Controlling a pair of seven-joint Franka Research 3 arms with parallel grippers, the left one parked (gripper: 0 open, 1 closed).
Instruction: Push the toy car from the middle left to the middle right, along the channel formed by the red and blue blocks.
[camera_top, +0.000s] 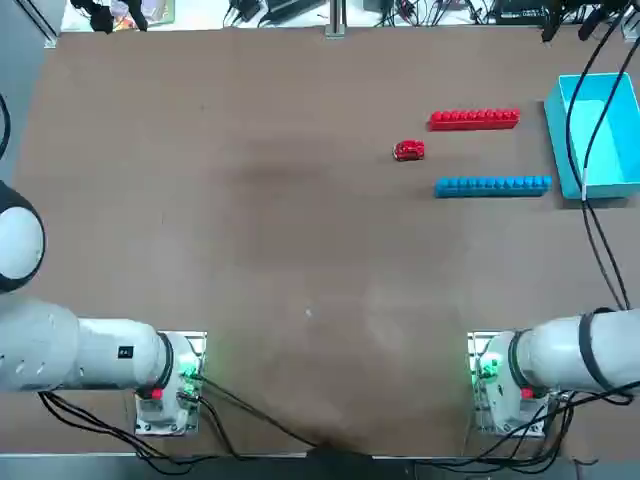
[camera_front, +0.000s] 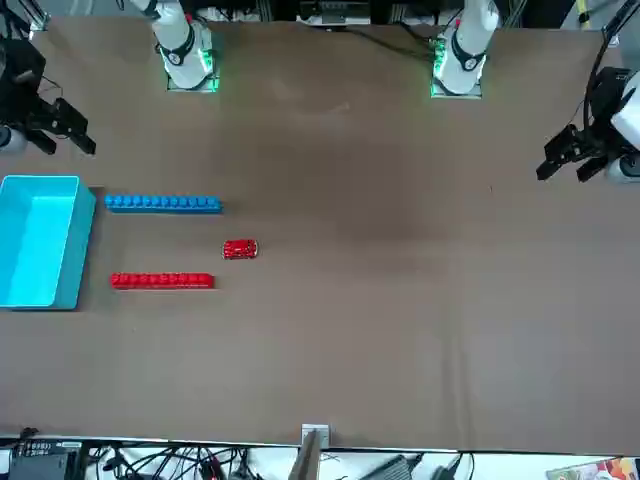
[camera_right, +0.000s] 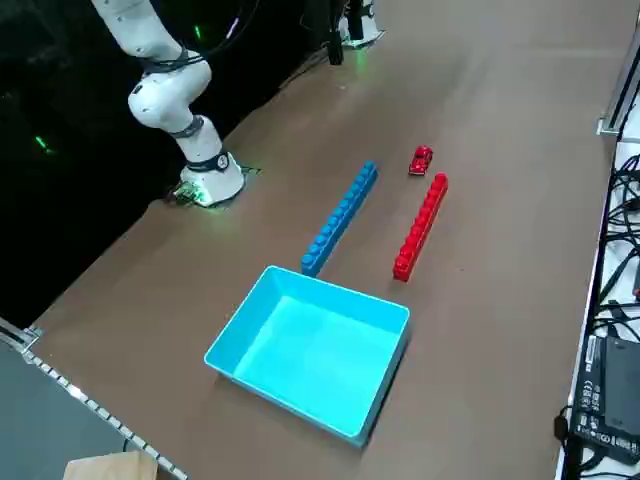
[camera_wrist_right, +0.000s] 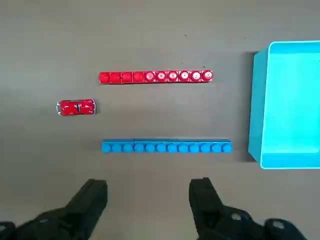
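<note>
car: glossy red, pale windows, just outside the channel's open end
red bar: bright red, a row of round studs, on the far side of the car from the robot
blue bar: bright blue, studded likewise, on the robot's side of the car
box: light blue inside and out, beyond the bars from the car
table: plain matte brown
right gripper: black fingers, set apart
</note>
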